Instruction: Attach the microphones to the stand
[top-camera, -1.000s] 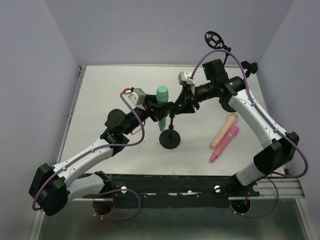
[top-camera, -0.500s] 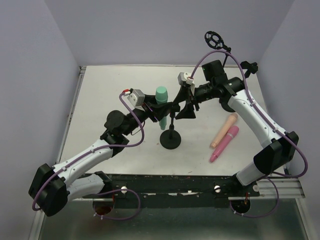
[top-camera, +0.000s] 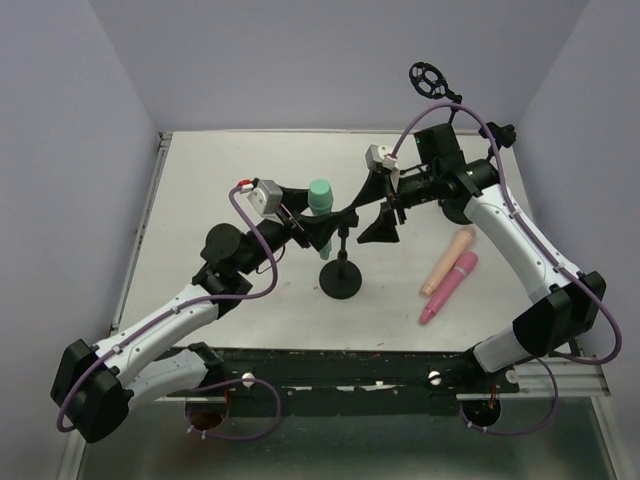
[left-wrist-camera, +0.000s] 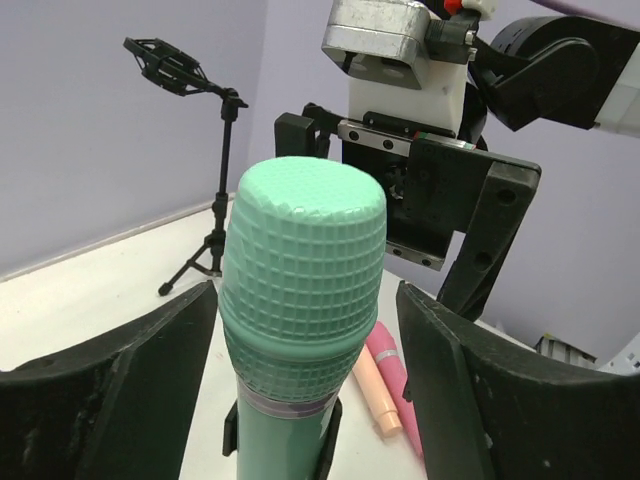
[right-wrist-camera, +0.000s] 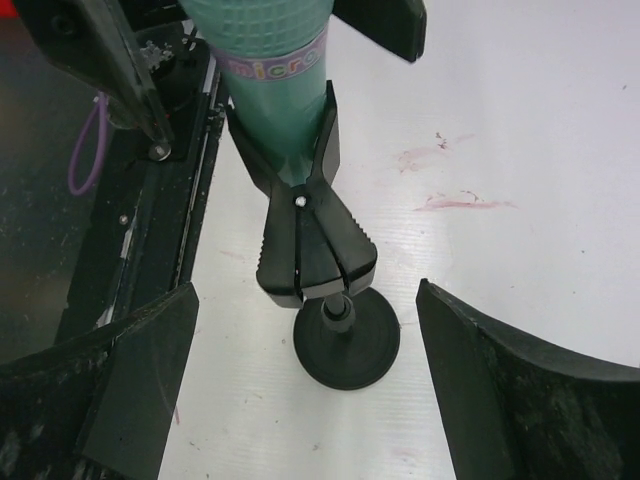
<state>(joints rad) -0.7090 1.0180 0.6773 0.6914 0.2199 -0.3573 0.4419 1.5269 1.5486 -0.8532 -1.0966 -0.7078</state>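
Grippers are seen parted from above: left gripper (top-camera: 318, 228) around the green mic (top-camera: 320, 194) on the stand (top-camera: 340, 280), right gripper (top-camera: 380, 212) beside it. Gaps beside both fingers (left-wrist-camera: 110, 400) are shown at the left wrist; at the right wrist, the clip (right-wrist-camera: 305, 240) on its handle.

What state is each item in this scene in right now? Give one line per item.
mint green microphone: upright, seated in the clip.
desk stand: upright on the table, clip around the green handle.
peach microphone: lying flat, unattached.
pink microphone: lying flat beside the peach one, unattached.
tripod stand: standing at the back, mount empty.
left gripper: open, fingers either side of the green head.
right gripper: open, empty.
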